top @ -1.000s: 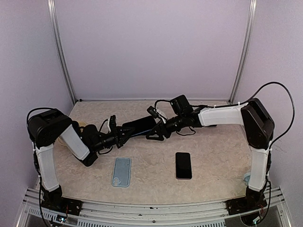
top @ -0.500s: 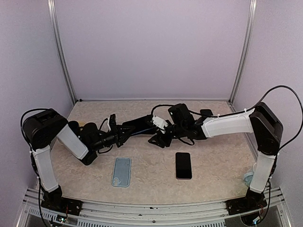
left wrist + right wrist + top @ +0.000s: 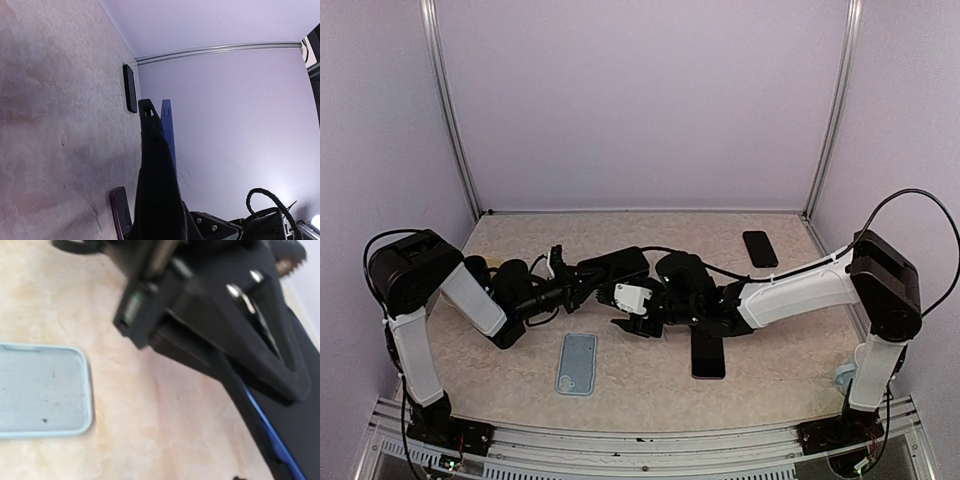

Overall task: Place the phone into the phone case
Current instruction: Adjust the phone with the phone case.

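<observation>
The left gripper (image 3: pixel 148 112) is reaching out with its black fingers pressed together, a thin blue strip (image 3: pixel 167 125) standing just to their right. A black phone (image 3: pixel 130 88) is lying past the fingertips, slightly left. A purplish phone (image 3: pixel 120 210) is lying by the gripper's base, on the beige table (image 3: pixel 60 130).

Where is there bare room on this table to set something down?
Bare: the near strip between blue case and black phone; the back strip left of the far phone. Crowded: mid-table, where left arm and right arm meet.

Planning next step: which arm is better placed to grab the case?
Right, likely. The right fingers are open near the light-blue case, which its wrist camera sees; the left fingers are shut on a dark phone.
</observation>
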`<move>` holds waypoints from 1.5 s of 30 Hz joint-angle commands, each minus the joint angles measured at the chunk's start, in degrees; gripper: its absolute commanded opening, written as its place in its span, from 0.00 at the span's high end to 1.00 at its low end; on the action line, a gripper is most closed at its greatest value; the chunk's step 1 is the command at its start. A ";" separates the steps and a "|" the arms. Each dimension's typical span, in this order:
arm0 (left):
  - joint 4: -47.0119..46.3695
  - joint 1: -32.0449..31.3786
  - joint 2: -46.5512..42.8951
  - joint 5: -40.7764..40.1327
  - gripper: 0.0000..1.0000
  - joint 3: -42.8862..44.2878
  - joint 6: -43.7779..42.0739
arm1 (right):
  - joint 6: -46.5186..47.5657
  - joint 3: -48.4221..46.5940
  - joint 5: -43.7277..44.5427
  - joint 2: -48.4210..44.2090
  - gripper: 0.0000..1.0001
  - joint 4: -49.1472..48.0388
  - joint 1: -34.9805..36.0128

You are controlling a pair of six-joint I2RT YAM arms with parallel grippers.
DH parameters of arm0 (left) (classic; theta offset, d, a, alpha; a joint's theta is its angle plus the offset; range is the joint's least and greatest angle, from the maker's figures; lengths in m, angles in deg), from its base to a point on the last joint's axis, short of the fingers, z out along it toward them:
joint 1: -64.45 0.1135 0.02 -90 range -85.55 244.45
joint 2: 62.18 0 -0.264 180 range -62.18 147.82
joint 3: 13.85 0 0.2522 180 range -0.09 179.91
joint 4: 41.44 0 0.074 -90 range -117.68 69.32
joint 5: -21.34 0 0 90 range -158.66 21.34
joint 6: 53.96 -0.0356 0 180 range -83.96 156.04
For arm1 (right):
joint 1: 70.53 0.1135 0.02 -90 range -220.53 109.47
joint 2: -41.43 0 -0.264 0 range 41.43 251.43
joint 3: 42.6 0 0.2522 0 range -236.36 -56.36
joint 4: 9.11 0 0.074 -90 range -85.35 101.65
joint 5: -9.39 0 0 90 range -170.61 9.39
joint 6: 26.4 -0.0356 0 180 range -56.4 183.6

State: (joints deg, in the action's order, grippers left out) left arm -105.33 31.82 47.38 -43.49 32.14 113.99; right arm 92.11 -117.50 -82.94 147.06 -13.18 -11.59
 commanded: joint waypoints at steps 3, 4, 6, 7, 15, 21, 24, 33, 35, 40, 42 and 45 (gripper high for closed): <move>-7.49 -0.25 -0.80 0.09 1.00 1.82 0.62 | 1.72 -0.41 3.29 -0.31 0.40 -3.89 -0.05; -7.98 -0.25 -0.51 0.20 1.00 1.71 0.96 | 1.35 -0.27 3.87 -0.44 0.40 -4.04 -0.01; -8.12 -0.16 -0.25 0.47 1.00 1.73 1.27 | 0.92 0.47 5.02 -1.12 0.40 -5.36 -0.04; -8.30 -0.16 -0.15 0.56 1.00 1.73 1.39 | 0.97 0.50 5.66 -1.24 0.40 -5.39 -0.04; -8.22 -0.16 -0.99 0.50 1.00 1.52 1.08 | 0.55 -0.42 12.20 0.00 0.40 -5.74 -0.49; -6.11 -0.25 -1.49 0.19 1.00 1.70 0.40 | 0.23 -1.56 9.97 0.40 0.40 -4.96 -0.45; -6.16 -0.25 -1.75 0.10 1.00 1.61 0.37 | 0.55 -2.84 11.44 1.55 0.40 -3.74 -0.49; -7.50 -0.16 -1.55 0.51 1.00 1.46 1.06 | 1.50 -1.99 15.84 2.91 0.40 -5.11 -0.75; -8.39 -0.16 -1.31 0.73 1.00 1.43 1.68 | 2.19 -2.01 16.97 3.68 0.40 -4.95 -0.90; -9.39 -0.32 -1.09 1.04 1.00 1.22 2.11 | 2.03 -1.19 17.53 4.45 0.40 -5.44 -1.52; -9.54 -0.34 -1.10 1.00 1.00 1.09 2.11 | 2.07 -1.17 17.99 4.69 0.40 -5.64 -1.74; -9.62 -0.34 -1.13 1.07 1.00 1.08 2.13 | 2.16 -1.17 17.91 4.80 0.40 -5.70 -1.94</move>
State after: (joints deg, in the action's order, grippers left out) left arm -107.78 31.89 47.38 -44.23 32.20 115.74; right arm 94.19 -118.97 -66.77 150.58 -17.96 -12.32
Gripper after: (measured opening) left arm 0.103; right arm 0.596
